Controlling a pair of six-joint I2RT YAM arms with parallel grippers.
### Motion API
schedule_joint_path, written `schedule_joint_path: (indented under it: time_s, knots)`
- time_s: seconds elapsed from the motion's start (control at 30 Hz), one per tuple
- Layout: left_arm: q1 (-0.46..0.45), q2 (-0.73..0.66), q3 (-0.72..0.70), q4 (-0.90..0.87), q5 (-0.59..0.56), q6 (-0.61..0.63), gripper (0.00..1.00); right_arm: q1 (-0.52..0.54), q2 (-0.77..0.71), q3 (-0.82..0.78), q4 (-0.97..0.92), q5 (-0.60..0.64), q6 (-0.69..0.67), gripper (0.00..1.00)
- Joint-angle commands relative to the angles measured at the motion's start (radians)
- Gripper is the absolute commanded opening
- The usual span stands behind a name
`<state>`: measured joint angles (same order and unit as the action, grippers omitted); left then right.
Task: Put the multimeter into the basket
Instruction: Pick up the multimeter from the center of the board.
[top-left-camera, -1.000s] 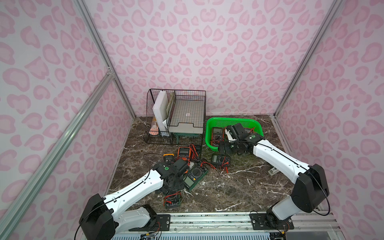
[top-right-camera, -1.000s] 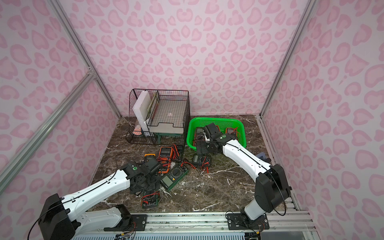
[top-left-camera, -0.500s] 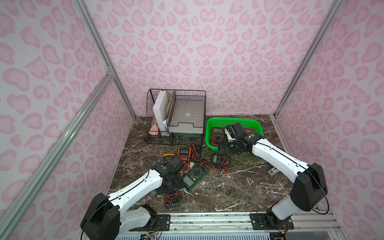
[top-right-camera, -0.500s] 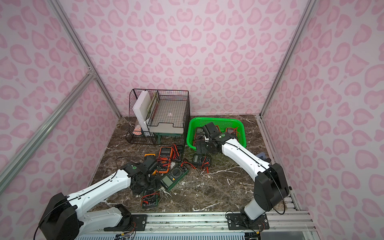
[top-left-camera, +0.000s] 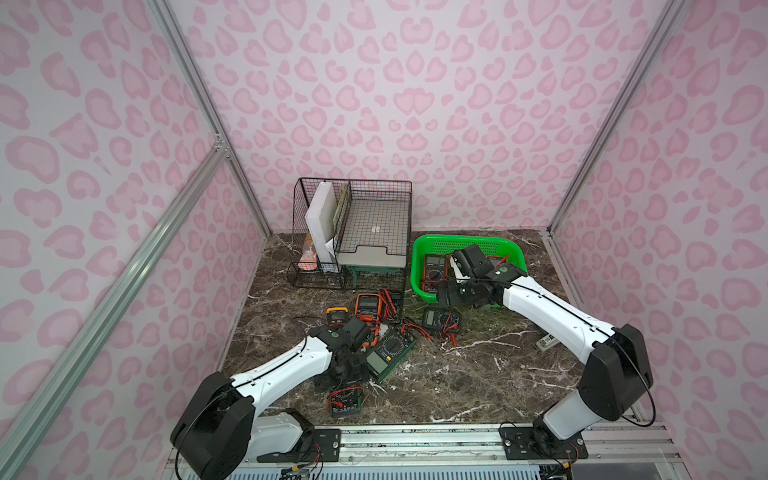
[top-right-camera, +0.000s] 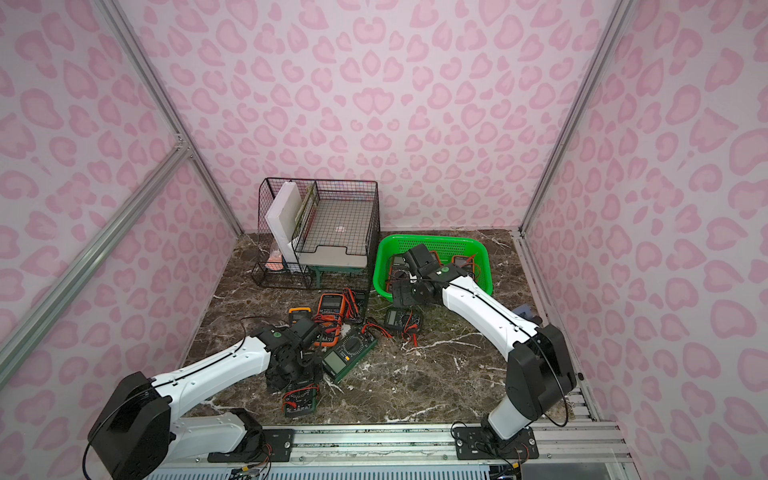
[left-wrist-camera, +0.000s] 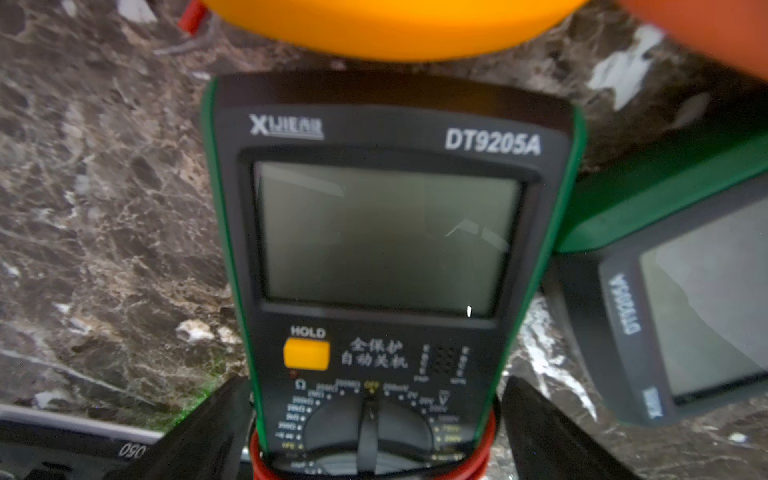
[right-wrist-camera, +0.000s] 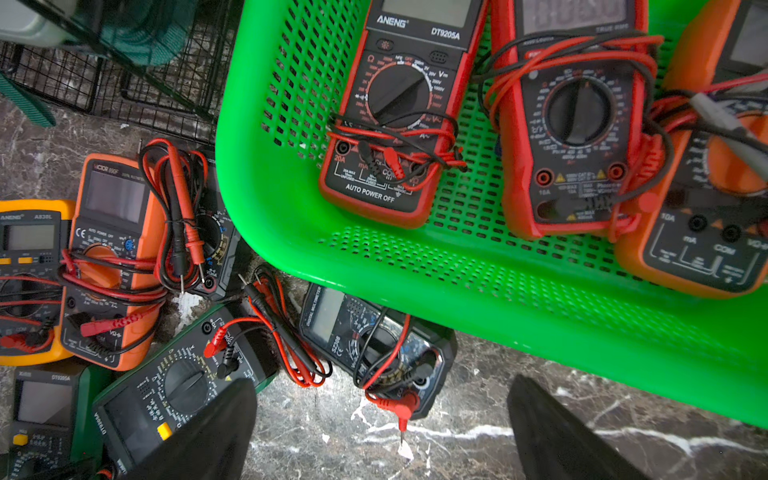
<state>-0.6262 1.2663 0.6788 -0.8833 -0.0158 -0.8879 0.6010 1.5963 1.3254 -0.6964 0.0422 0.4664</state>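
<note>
- The multimeter (left-wrist-camera: 374, 232) is lying flat on the marble desk (top-left-camera: 478, 374), near its front edge and well apart from the basket (top-left-camera: 417, 266).
- It is showing a black face with a dark green edge, a blank grey screen, a yellow HOLD button and the print DT9205A. A red lead (left-wrist-camera: 266, 467) is going around its dial end.
- The left hand (left-wrist-camera: 376, 399) is hanging over this end with its fingers (left-wrist-camera: 199, 436) apart, one at each side of the case. Whether they are touching it, I cannot tell.
- The right hand (right-wrist-camera: 382, 399) is hovering just before the near corner of the bright green perforated basket, fingers apart and gripping nothing.
- The left wrist view is giving the print large and clear. In a top view the multimeter (top-left-camera: 345, 401) is appearing as a small dark block half under the hand.
- The right wrist view is looking straight into the basket, while in both top views the right arm is covering part of it.
- Three are resting inside the basket: a red ANENG multimeter (right-wrist-camera: 399, 104), a second red multimeter (right-wrist-camera: 573, 120) and an orange multimeter (right-wrist-camera: 702, 249).
- Six are lying on the desk: that one, a large green multimeter (right-wrist-camera: 178, 386) just beside it, a small black multimeter (right-wrist-camera: 374, 349), a yellow multimeter (right-wrist-camera: 29, 282), an orange-framed multimeter (right-wrist-camera: 112, 257) and a dark multimeter (right-wrist-camera: 218, 241) half under coiled leads.
- One basket and one black wire organizer (top-left-camera: 353, 232) are standing side by side at the back.
</note>
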Motion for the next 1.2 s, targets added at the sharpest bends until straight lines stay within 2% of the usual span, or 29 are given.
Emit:
schedule_joint_path:
  time_s: [0.0,0.2,0.37,0.57,0.9,0.93,1.17]
  knots:
    - [0.002,0.004,-0.019,0.006,0.009,-0.016,0.98,0.001,0.006,0.014,-0.005,0.015,-0.004,0.99]
    - [0.003,0.004,-0.052,0.036,0.016,-0.03,0.97,0.0,0.017,0.028,-0.012,0.016,-0.011,0.99]
    - [0.003,0.004,-0.055,0.044,0.014,-0.032,0.84,0.0,0.023,0.028,-0.018,0.015,-0.017,0.99]
    - [0.003,-0.02,-0.035,0.025,0.013,-0.049,0.61,0.0,0.025,0.076,-0.026,0.006,-0.029,0.99]
    - [0.003,-0.112,0.097,-0.156,-0.052,-0.053,0.03,0.001,0.022,0.125,-0.028,-0.041,-0.034,0.99]
    - [0.003,-0.12,0.114,-0.179,-0.062,-0.05,0.0,-0.001,0.019,0.129,-0.028,-0.045,-0.033,0.99]
    - [0.004,-0.127,0.262,-0.293,-0.103,-0.021,0.0,-0.026,0.005,0.138,-0.004,-0.132,-0.015,0.99]
